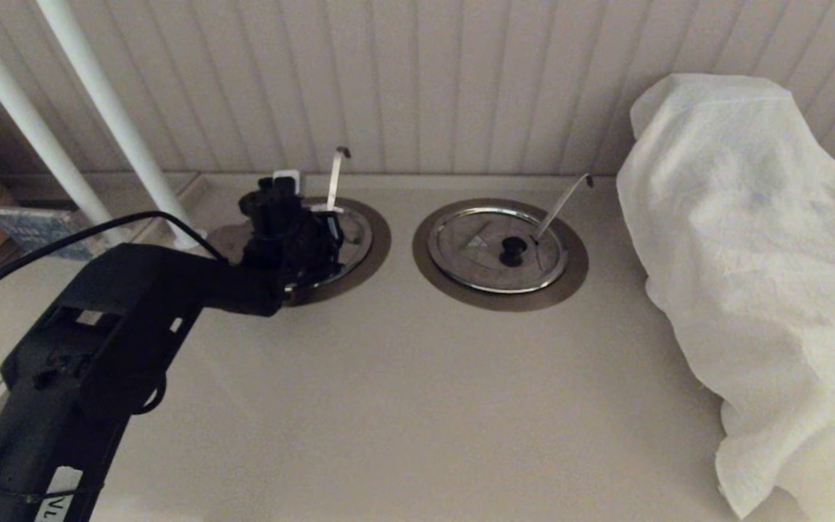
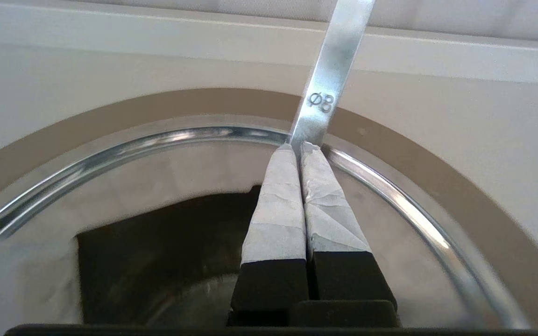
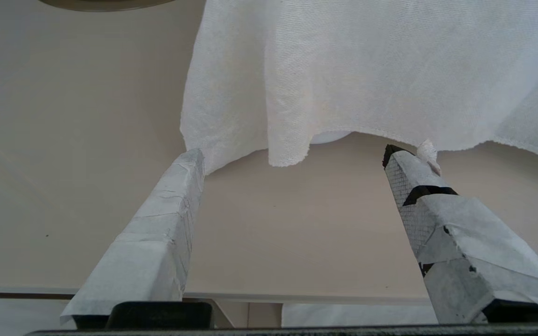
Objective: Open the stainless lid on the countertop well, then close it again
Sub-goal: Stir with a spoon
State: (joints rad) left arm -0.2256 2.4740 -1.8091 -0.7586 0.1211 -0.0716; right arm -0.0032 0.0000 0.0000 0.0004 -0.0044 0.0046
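The stainless lid (image 1: 356, 235) lies in the left countertop well, inside its wide steel ring (image 1: 380, 250). The near-upright ladle stem (image 1: 335, 177) rises at its far edge. My left gripper (image 1: 309, 243) hangs over the lid's middle and hides the knob. In the left wrist view its taped fingers (image 2: 278, 200) are pressed together, with the thin stem between their tips. The left gripper's tips (image 2: 300, 147) reach the foot of the stem (image 2: 329, 70), over the lid (image 2: 180, 168) and ring (image 2: 110, 121). My right gripper (image 3: 293, 154) hangs open over bare counter, out of the head view.
A twin lid (image 1: 479, 250) with a black knob and slanted stem (image 1: 562, 203) sits to the right. A white cloth (image 1: 751, 254) covers something bulky at the far right. Two white poles (image 1: 120, 123) lean at the back left. A panelled wall closes the back.
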